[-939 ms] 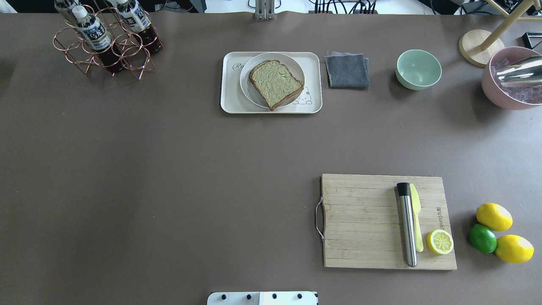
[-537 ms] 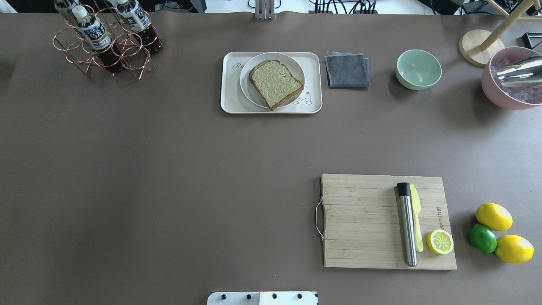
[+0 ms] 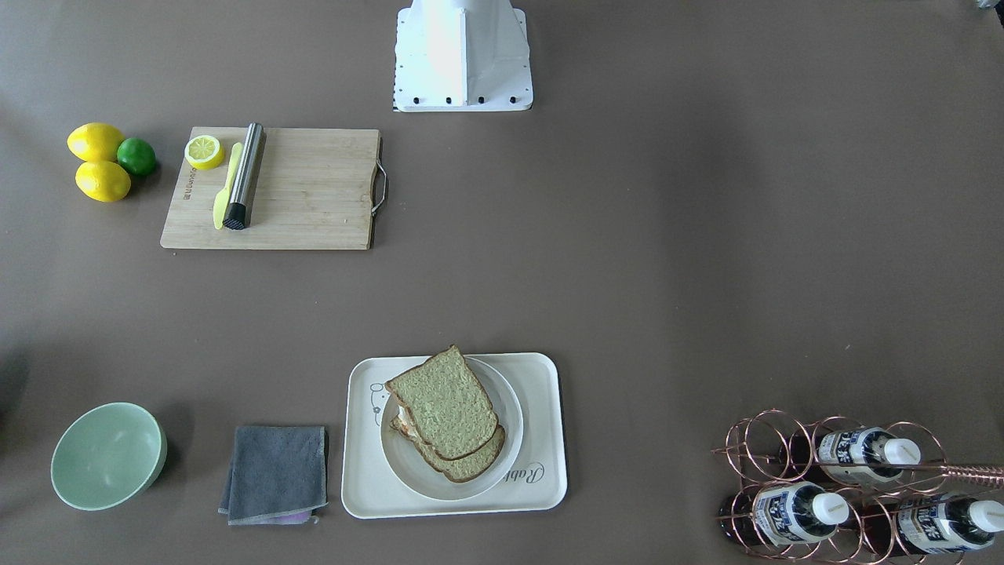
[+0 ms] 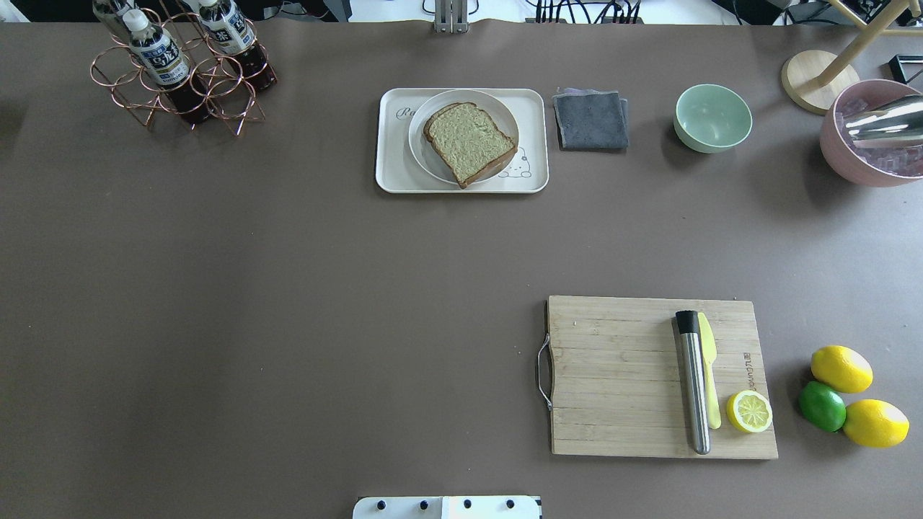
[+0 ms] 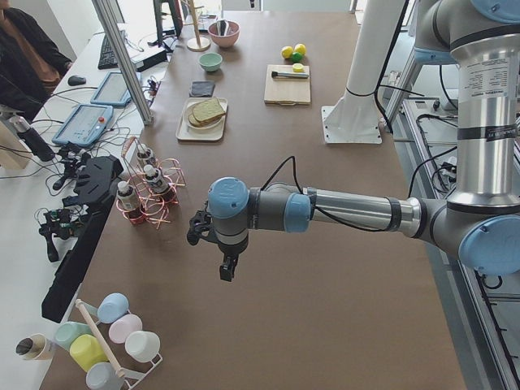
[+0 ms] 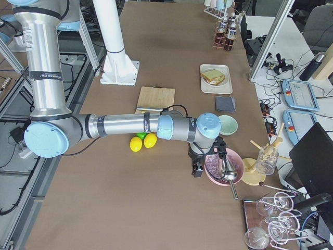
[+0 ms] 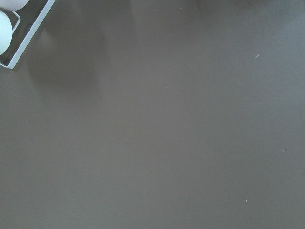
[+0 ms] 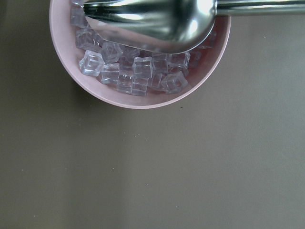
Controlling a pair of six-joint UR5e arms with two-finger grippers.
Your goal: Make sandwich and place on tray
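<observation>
Left gripper: seen only in the left side view. It points down over bare table, near the copper wire bottle rack. Cannot tell how the jaws stand.

Bottle rack: far left corner of the table, bottles standing in its rings.

Tray: far side, about centre. The round white plate sits on it, inside the rim. The sandwich lies on the plate with the top slice skewed over the lower one. In the front-facing view a sliver of white shows between the slices.

Just right of the tray: folded grey cloth, then the pale green bowl, apart from each other.

Pink bowl: far right, holding ice cubes, with a metal scoop resting in it.

Near right: wooden cutting board carrying a steel bar, a yellow knife touching alongside it, and a half lemon. Right of the board: two lemons and a lime, clustered.

Right gripper: seen only in the right side view. It points down just beside the pink bowl. Cannot tell the state of the jaws.
</observation>
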